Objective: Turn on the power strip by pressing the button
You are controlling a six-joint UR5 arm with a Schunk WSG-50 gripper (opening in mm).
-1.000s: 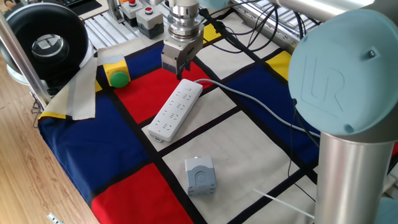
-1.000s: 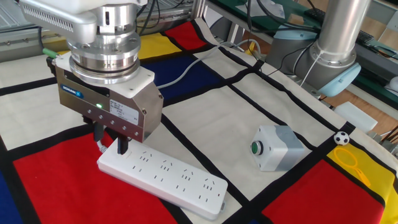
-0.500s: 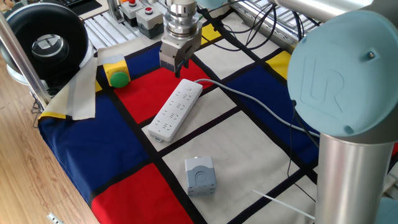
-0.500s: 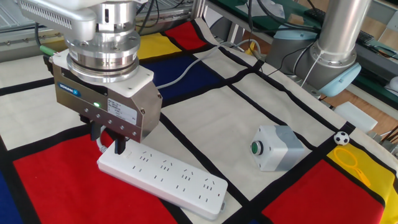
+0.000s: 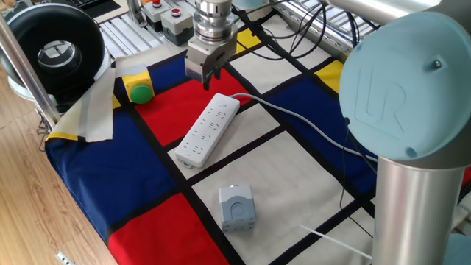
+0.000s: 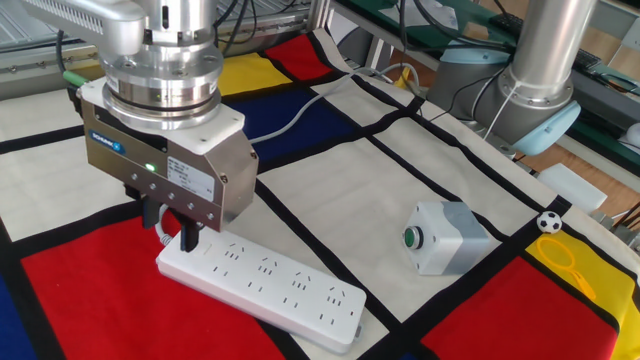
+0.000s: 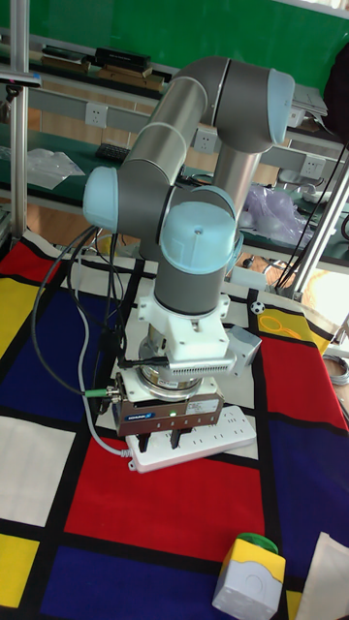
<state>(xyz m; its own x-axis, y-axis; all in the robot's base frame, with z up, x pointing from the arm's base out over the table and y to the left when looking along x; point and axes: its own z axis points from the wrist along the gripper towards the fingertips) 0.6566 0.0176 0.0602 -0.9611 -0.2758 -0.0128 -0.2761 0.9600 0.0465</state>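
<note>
White power strip [image 5: 207, 129] lies diagonally, frame centre, across the black stripe between the red and white cloth panels.
Gripper [image 6: 168, 230] hangs just above its corded end, holding nothing; finger gap unreadable; button not resolvable.

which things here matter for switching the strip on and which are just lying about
For the job: power strip, its cord, gripper above the corded end.

Lying about: grey box with a green button, yellow box with a green dome, red buttons.

**Arm bent low, wrist pointing straight down**

The arm [image 7: 199, 232] folds over itself, its wrist vertical. The gripper [image 6: 168, 226] hangs fingers-down, a green light glowing on its body, a gap between the dark fingertips [image 6: 188, 237].
</note>
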